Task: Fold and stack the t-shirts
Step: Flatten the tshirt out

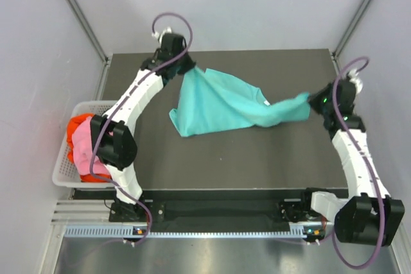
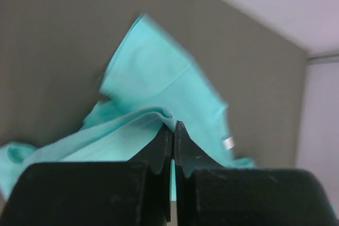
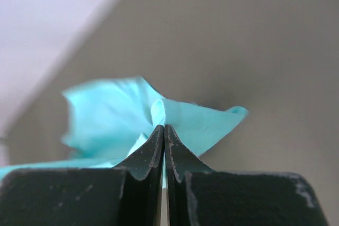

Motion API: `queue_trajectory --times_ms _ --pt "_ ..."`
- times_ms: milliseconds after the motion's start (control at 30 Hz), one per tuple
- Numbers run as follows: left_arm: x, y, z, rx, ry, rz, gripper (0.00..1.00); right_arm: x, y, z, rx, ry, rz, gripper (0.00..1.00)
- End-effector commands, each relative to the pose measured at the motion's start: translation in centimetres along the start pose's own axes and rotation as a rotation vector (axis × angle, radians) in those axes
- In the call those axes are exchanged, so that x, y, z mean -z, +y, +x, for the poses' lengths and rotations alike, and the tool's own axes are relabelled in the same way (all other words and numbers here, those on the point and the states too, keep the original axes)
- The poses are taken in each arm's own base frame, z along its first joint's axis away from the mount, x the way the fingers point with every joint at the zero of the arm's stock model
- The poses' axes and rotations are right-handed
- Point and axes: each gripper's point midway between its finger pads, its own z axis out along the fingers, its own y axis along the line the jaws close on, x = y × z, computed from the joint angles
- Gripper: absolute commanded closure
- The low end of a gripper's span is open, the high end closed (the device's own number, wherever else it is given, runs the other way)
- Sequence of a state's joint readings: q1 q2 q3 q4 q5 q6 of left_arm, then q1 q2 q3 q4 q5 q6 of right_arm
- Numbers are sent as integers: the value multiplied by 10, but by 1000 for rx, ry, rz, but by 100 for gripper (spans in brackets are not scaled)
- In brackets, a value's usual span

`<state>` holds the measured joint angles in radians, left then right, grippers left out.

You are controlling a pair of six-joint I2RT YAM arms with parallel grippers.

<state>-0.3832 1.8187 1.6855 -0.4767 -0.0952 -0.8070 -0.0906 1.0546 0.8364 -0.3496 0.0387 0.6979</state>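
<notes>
Your left pincer (image 1: 182, 66) pinches the teal shirt (image 1: 215, 104) at its far corner, your right pincer (image 1: 314, 101) its right end; it sags between them onto the desk (image 1: 244, 158). Beside the desk, a basket (image 1: 61, 162) holds a pink shirt (image 1: 83, 153) and red shirt (image 1: 76, 126), partly under your left elbow (image 1: 114, 144).

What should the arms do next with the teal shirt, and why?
Probably lift and draw apart to spread it flat: the left gripper and right gripper are each shut on an edge of the shirt, which sags bunched between them onto the table.
</notes>
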Motion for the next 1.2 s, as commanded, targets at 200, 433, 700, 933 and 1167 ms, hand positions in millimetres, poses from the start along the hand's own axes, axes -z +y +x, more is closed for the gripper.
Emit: queue_trajectory --times_ms 200,433,700,933,1167 --pt "140 -131 -131 29 -272 372 100 79 138 -188 -42 -345 -369 100" --pt "180 -77 -31 28 -127 401 100 111 70 -108 -8 -201 -202 100" --pt "156 83 176 39 228 177 100 96 -89 91 -82 92 93 100" --pt "145 139 245 98 359 136 100 77 -131 144 -128 205 213 80" --pt "141 145 251 30 400 101 100 81 -142 136 -179 185 326 54"
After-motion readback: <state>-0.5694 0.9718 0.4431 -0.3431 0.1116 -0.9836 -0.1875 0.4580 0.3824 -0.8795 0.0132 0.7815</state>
